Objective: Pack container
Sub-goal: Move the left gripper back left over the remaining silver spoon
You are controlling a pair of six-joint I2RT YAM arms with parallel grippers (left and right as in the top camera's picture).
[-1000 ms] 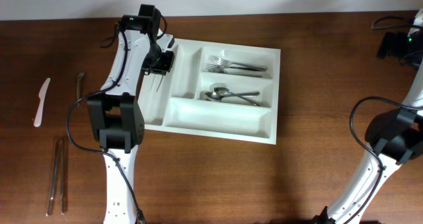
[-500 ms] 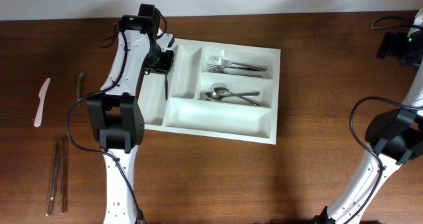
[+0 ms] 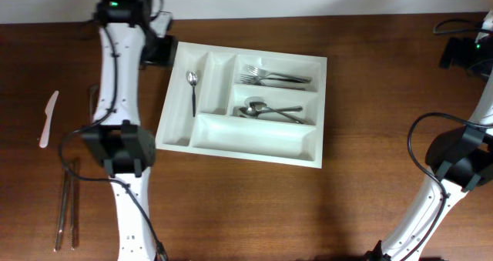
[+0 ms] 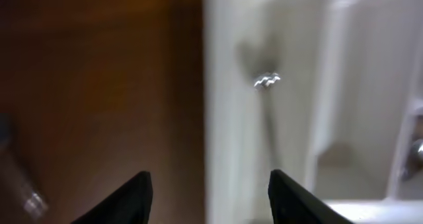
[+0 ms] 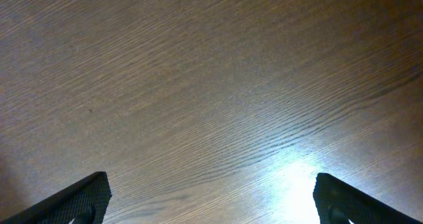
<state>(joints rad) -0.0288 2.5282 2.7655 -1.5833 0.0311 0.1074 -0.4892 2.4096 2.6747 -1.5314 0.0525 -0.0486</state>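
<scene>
The container (image 3: 254, 138) is a white cutlery tray in the middle of the table. A small spoon (image 3: 192, 90) lies in its far-left narrow compartment. Forks (image 3: 273, 78) fill the top long compartment, spoons (image 3: 269, 111) the middle one, and the bottom one is bare. My left gripper (image 3: 158, 49) hovers at the tray's upper left corner. In the left wrist view it (image 4: 210, 178) is open and empty over the tray's rim (image 4: 225, 85), with the blurred spoon (image 4: 266, 82) beyond. My right gripper (image 3: 460, 53) sits far right, open (image 5: 211, 184) over bare wood.
A white plastic knife (image 3: 48, 118) lies at the table's left edge. A small metal utensil (image 3: 94, 98) lies beside the left arm. Two long, thin utensils lie at the lower left. A cable (image 3: 447, 26) runs at the top right corner.
The left gripper opened and let go of the small spoon, which now lies in the left narrow compartment. The left arm drew back up and to the left. The right arm has not moved.
</scene>
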